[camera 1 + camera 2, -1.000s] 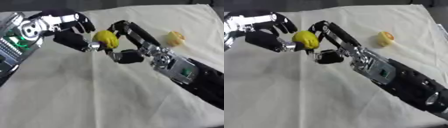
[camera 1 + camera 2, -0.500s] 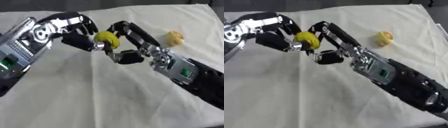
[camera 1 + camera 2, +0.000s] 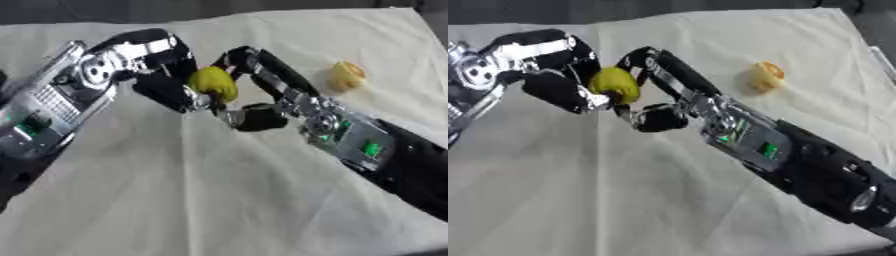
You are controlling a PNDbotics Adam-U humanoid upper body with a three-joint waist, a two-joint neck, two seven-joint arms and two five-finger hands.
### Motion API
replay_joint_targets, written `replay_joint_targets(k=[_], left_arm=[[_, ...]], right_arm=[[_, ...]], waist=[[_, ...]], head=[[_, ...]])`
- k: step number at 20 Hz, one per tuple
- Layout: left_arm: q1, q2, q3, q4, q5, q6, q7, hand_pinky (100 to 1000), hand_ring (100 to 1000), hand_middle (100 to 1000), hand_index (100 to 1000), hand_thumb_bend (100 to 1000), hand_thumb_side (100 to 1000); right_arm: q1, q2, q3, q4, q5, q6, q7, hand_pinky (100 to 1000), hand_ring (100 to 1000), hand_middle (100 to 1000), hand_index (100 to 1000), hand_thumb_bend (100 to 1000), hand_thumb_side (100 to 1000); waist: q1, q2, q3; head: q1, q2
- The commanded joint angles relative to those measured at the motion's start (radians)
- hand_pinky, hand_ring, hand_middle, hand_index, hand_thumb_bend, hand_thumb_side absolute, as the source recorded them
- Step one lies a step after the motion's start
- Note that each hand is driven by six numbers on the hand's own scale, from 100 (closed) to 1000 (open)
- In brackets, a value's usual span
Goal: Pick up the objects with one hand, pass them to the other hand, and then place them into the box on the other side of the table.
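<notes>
Yellow fruit (image 3: 214, 83), rounded and slightly elongated, raised above the cloth-covered tabletop (image 3: 219, 200), wedged between two sets of dark fingers. Second pale yellow-orange object (image 3: 346, 76) lying well apart, far right.

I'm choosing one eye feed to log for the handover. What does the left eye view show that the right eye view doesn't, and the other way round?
Only the left eye view shows the left forearm's panel with green lights, down toward the lower left. Only the right eye view shows the right arm farther back, to a silver joint near the lower right corner. Both show the left hand and right hand meeting at the yellow object, above the white cloth, with a second yellowish object lying apart on the cloth.
</notes>
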State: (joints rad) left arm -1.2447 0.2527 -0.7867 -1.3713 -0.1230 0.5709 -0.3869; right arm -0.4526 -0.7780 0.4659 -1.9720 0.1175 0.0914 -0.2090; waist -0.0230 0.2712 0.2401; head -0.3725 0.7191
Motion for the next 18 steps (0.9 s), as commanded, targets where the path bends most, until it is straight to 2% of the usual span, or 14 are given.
replay_joint_targets(k=[1,3,10,13,18], left_arm=[[-0.011,0.016,0.006,0.010,0.003,0.017,0.025,696,600,444,536,157,100],[-0.010,0.022,0.009,0.006,0.008,0.022,0.034,696,601,449,542,176,100],[-0.007,0.042,0.012,-0.010,0.009,0.015,0.051,698,614,487,588,208,100],[-0.004,0.062,0.016,-0.018,0.004,0.012,0.054,700,615,489,591,215,100],[0.007,0.138,0.039,-0.045,-0.002,0.003,0.058,704,619,491,593,238,100]], right_arm=[[-0.008,-0.010,-0.014,-0.028,0.015,0.004,-0.010,625,807,578,693,382,100],[-0.005,-0.011,-0.015,-0.028,0.023,0.013,-0.013,632,820,604,721,457,100],[0.008,-0.012,-0.016,-0.028,0.037,0.017,-0.024,645,844,658,770,558,100],[0.017,-0.015,-0.020,-0.028,0.058,0.035,-0.025,677,889,743,847,645,101],[0.040,-0.020,-0.030,-0.028,0.090,0.112,-0.036,685,920,795,887,635,157]], waist=[[0.012,-0.015,-0.001],[0.012,-0.016,0.000],[0.011,-0.022,-0.001],[0.010,-0.025,-0.002],[0.011,-0.029,-0.001]], head=[[0.002,-0.003],[0.003,-0.001],[0.008,0.000],[0.009,0.001],[0.011,0.002]])
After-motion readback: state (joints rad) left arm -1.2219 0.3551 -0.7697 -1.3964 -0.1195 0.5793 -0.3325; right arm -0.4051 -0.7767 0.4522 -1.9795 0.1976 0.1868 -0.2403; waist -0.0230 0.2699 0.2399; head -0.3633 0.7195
